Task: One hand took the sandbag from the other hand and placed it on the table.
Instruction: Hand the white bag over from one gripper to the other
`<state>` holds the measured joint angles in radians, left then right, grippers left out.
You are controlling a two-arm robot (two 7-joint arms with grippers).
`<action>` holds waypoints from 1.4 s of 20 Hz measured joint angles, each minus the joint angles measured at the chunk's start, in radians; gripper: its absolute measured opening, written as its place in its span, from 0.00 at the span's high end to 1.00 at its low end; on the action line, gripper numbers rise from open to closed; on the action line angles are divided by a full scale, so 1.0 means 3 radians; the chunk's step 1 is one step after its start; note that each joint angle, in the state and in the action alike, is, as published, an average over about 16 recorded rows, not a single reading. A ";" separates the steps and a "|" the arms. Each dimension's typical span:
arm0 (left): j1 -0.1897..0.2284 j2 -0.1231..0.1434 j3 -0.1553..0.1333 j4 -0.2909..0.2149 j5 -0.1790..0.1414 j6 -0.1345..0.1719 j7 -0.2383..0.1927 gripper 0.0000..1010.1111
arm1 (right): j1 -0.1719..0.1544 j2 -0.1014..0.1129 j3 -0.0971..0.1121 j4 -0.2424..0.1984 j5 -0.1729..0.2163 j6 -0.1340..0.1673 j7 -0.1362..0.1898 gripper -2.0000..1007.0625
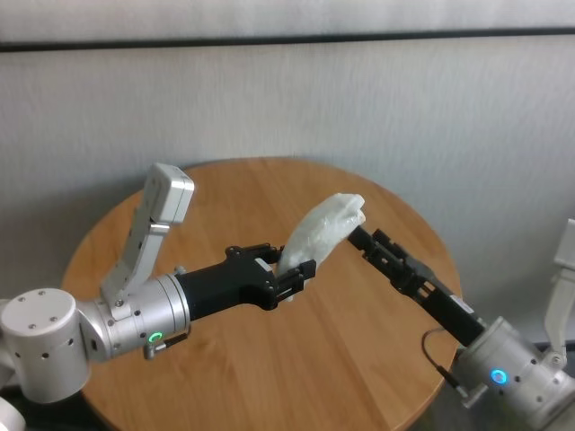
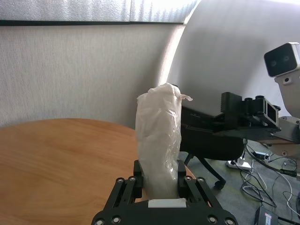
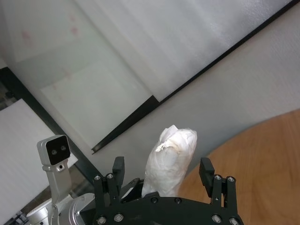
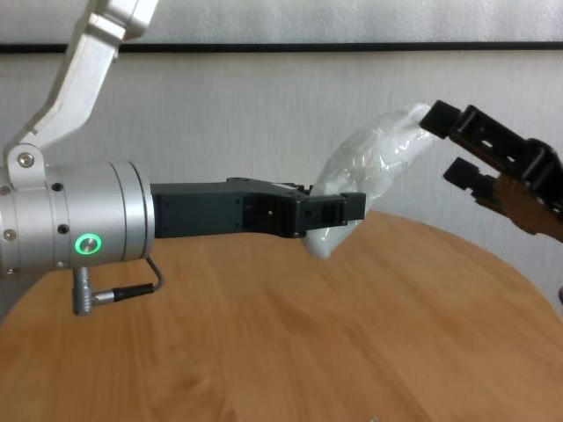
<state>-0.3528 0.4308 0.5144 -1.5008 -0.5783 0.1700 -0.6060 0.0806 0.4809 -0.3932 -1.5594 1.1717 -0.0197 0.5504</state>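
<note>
The white crinkled sandbag is held up above the round wooden table. My left gripper, the one with the green ring, is shut on its lower end; the left wrist view shows the bag standing up from between the fingers. My right gripper, the one with the blue ring, is open at the bag's upper end. In the right wrist view its fingers stand wide on either side of the bag, not touching it. The chest view shows the bag slanting between both grippers.
A grey wall stands behind the table. A black office chair and floor cables lie beyond the table's right edge. The left arm's white camera housing rises above its wrist.
</note>
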 joint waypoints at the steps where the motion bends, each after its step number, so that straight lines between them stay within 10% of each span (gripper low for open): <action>1: 0.0000 0.0000 0.0000 0.0000 0.0000 0.0000 0.0000 0.58 | 0.0021 -0.0011 -0.0013 0.0014 0.0021 0.0023 0.0008 0.01; 28: 0.0000 0.0000 0.0000 0.0000 0.0000 0.0000 0.0000 0.58 | 0.0432 -0.0178 -0.0318 0.0366 0.0202 0.0197 -0.0077 0.01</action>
<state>-0.3527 0.4308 0.5144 -1.5008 -0.5783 0.1700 -0.6060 0.2103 0.4274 -0.4887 -1.4495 1.2324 0.0394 0.5273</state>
